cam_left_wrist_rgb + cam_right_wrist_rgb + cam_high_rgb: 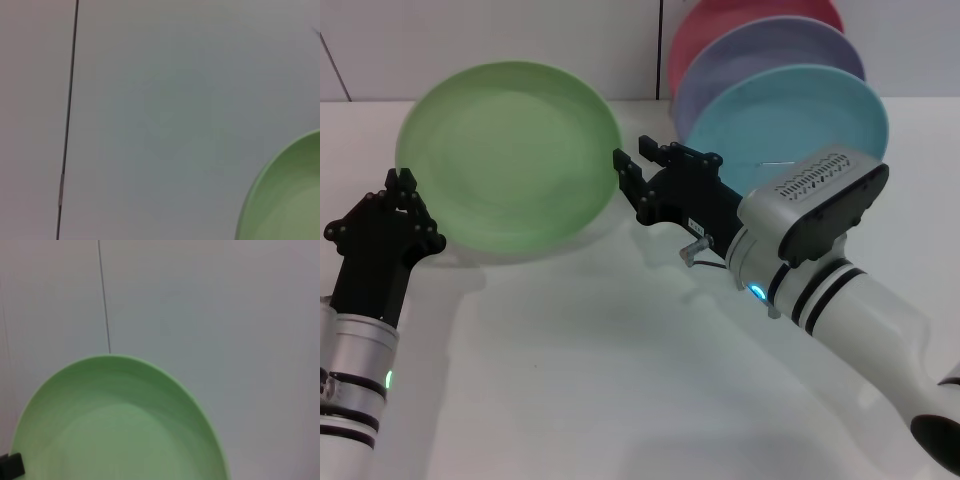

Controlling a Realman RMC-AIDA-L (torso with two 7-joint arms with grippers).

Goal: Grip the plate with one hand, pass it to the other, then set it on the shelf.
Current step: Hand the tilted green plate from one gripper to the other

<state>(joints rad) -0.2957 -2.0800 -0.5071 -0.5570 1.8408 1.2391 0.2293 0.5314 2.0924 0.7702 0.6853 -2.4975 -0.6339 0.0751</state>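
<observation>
light green plate, turquoise plate, lavender plate, pink plate

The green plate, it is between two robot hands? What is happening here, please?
The light green plate is held up off the white table, tilted, with a gripper at each edge. The left gripper is at its left rim and the right gripper at its right rim, so this looks like the handover. I cannot tell which one bears the weight. Behind, a turquoise plate, a lavender plate and a pink plate stand upright.
</observation>
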